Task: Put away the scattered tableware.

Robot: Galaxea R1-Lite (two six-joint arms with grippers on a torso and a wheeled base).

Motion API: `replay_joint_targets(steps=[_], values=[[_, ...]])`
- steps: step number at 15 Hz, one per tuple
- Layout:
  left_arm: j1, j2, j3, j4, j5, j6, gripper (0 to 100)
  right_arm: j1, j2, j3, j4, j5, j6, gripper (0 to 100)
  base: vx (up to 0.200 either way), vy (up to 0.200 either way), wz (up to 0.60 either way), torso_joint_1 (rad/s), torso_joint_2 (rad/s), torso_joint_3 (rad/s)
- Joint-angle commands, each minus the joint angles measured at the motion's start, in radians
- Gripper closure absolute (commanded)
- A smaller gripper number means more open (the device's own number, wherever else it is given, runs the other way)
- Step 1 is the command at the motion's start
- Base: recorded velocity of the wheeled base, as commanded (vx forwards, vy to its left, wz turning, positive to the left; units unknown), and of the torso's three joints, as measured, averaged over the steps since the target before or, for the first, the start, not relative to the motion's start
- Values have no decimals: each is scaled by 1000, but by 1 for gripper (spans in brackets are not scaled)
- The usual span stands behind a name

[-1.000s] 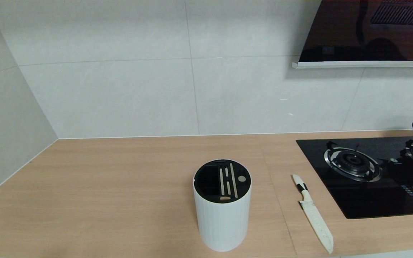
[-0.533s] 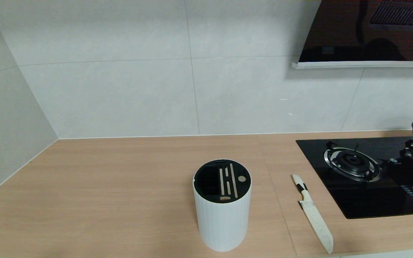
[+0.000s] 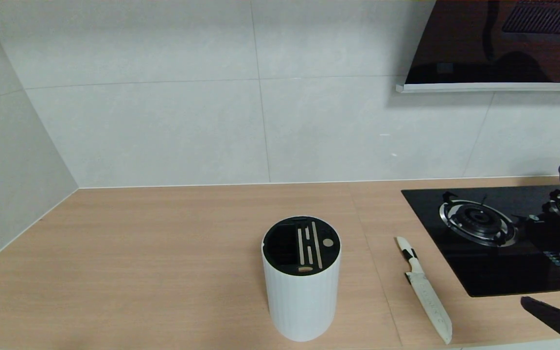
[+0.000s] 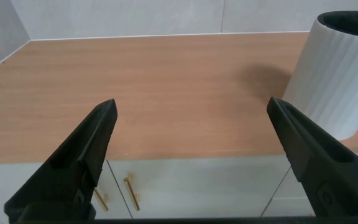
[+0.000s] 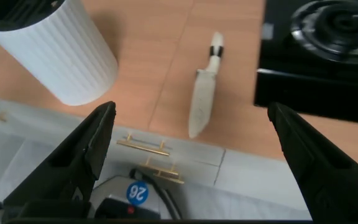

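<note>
Your knife [image 3: 423, 289] lies flat on the wooden counter [image 3: 163, 253], lower right of centre in the head view. Its handle points toward the wall and its blade tip is near the front edge. It sits between the upright white ribbed holder [image 3: 301, 291] and the black hob [image 3: 494, 243], touching neither. The right gripper [image 5: 190, 107] is spread wide in that view's lower right corner. The left gripper [image 4: 190, 102] is also spread wide, at the counter's front edge near the holder.
</note>
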Motion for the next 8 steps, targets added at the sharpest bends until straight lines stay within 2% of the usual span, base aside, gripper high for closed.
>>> replay_joint_targets(steps=[1, 4, 8], values=[[0, 0, 0, 0, 0, 0, 0, 23, 283, -24, -128, -21, 1, 0, 0, 0, 0, 0, 0, 0], [0, 2, 0, 0, 0, 0, 0, 37, 476, -56, -246, -48, -2, 0, 0, 0, 0, 0, 0, 0], [0, 0, 0, 0, 0, 0, 0, 115, 656, -63, -352, -148, -3, 0, 0, 0, 0, 0, 0, 0]])
